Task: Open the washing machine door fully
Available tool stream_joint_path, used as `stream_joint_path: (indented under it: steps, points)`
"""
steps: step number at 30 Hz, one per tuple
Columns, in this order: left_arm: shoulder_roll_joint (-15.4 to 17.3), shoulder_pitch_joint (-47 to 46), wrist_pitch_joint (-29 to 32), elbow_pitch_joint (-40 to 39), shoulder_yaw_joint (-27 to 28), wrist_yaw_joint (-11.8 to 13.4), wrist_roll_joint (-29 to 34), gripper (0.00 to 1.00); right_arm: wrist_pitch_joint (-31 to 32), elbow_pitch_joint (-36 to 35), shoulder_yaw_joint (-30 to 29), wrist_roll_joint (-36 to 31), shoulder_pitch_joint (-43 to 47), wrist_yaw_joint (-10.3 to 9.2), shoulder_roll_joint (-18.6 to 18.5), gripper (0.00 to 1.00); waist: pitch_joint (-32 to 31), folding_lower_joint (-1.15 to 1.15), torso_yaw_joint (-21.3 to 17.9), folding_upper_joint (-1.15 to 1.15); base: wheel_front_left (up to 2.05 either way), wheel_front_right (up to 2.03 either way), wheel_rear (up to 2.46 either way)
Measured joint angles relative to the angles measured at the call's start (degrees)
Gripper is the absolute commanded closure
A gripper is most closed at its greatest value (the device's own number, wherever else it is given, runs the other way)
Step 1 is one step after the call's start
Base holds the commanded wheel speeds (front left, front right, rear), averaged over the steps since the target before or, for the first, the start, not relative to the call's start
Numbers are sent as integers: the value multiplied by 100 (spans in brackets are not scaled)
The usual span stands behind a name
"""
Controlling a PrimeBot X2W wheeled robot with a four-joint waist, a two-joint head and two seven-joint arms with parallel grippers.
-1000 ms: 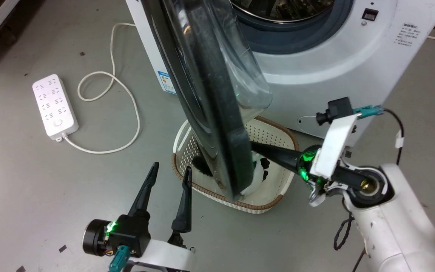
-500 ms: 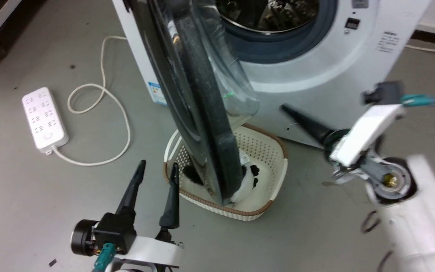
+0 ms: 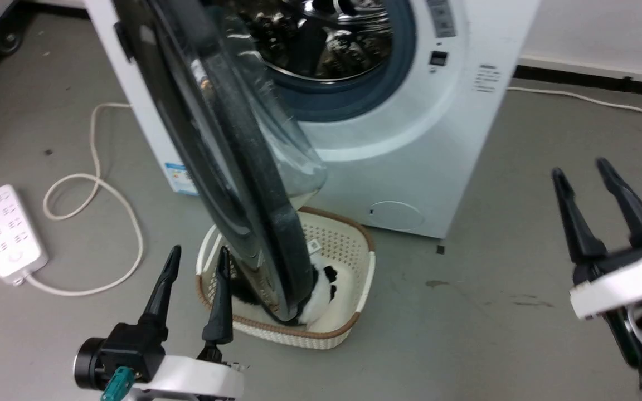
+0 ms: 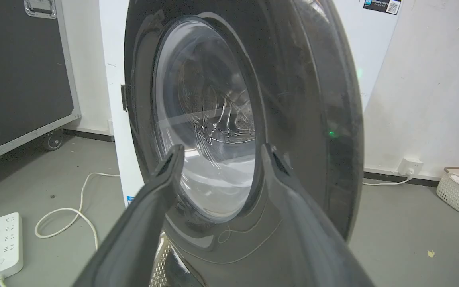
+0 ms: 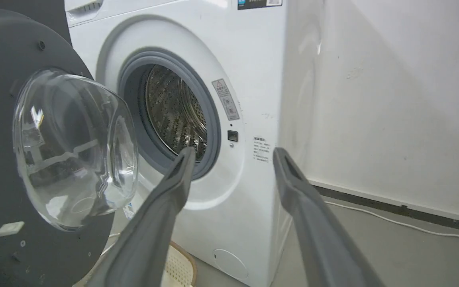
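Both the left pincer (image 3: 199, 252) and right pincer (image 3: 579, 168) gape empty. The round glossy black door (image 3: 243, 178) stands swung out from the boxy white washing machine (image 3: 443, 139).

one washing machine (image 3: 410, 167), one door (image 3: 254, 184), two tools (image 3: 199, 249) (image 3: 578, 166), one power strip (image 3: 3, 231) — and two laundry baskets (image 3: 363, 278) (image 4: 458, 197).

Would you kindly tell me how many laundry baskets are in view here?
2. One cream basket sits beneath the open washing machine door. A second basket stands against the wall in the left wrist view, right of the door. More could be hidden.
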Motion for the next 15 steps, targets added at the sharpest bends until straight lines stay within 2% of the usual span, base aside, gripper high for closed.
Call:
stream_joint_path:
  steps: [3,7,11,15]
  points:
    - [1,96,0,-13,135,-62,41,0,-237,-235,-468,-687,453,0,231,0,-74,0,-165,0,0,0,0]
    - [5,247,0,94,267,-148,70,0,-327,-731,-955,-1381,1145,0,901,0,-162,0,-370,0,0,0,0]
    - [12,274,0,115,389,-208,75,0,-350,-1067,-990,-1834,1769,0,1503,0,-221,0,-549,0,0,0,0]
    - [9,279,0,191,428,-245,77,0,-366,-1051,-868,-1897,2258,0,1737,0,-268,0,-644,0,0,0,0]
